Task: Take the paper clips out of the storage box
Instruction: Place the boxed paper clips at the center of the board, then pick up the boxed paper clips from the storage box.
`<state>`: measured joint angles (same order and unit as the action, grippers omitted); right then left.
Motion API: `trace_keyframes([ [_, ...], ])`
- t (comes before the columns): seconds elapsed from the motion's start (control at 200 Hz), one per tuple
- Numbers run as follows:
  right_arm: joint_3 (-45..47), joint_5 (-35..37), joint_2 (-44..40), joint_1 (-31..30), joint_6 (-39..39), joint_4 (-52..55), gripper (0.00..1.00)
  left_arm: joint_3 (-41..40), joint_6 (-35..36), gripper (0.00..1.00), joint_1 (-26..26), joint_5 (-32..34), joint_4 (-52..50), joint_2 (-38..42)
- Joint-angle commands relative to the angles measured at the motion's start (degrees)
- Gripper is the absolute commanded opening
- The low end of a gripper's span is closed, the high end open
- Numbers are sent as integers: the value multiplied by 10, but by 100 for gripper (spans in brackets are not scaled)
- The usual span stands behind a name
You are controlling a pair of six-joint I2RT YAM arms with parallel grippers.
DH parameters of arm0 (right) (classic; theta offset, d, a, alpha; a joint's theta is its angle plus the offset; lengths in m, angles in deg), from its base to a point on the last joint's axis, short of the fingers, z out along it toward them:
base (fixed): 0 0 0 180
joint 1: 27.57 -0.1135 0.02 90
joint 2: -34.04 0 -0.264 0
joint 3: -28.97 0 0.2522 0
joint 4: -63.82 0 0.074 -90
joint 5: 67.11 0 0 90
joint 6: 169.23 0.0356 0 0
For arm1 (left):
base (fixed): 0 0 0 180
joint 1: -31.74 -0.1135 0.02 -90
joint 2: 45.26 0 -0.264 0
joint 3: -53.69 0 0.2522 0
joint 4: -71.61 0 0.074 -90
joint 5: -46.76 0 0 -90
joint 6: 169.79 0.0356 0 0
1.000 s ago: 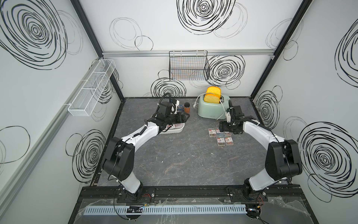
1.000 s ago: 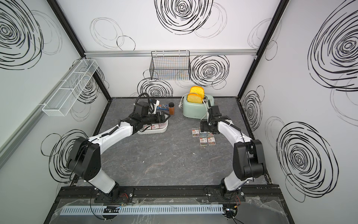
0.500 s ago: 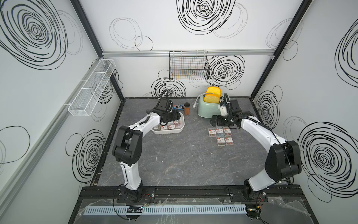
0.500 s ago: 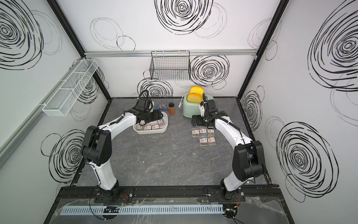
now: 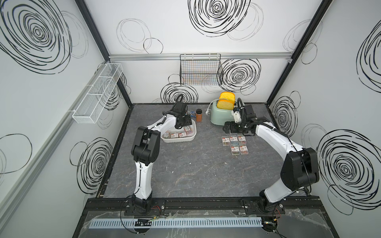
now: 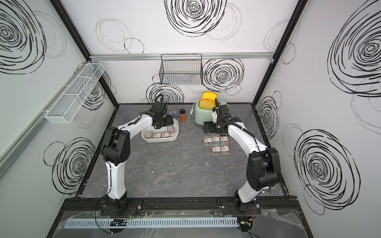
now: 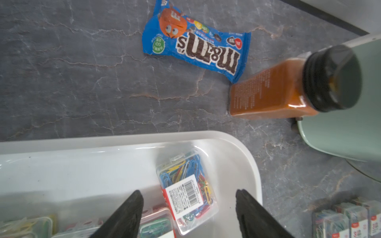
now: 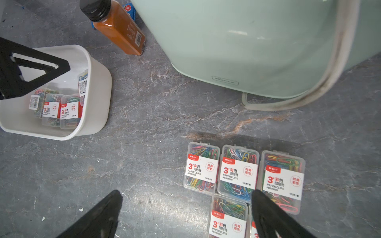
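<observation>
Left jaws are released, poised over the storage box [image 7: 243, 156] at the back-left of the tabletop [image 5: 185, 175]. They straddle one case of paper clips [image 7: 185, 171] lying barcode-up, seemingly tilted against the box's right end wall. Three more cases line its front wall; five cases [image 5: 235, 142] lie out toward the right edge. Right jaws are released and empty beside those. Descend straight, clear the rim, centre the tilted case, and close gently, since the plastic looks slippery.
</observation>
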<state>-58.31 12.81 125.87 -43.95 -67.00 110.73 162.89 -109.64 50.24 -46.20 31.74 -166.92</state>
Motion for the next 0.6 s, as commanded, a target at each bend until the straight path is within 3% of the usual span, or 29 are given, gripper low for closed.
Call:
trace_keyframes([
  [0.0,-16,-4,9,-1,-5,18,99,30,-1,76,7,35,-33,-24],
  [0.595,-18,-12,25,-1,-3,12,99,75,-5,82,22,52,-54,-81],
])
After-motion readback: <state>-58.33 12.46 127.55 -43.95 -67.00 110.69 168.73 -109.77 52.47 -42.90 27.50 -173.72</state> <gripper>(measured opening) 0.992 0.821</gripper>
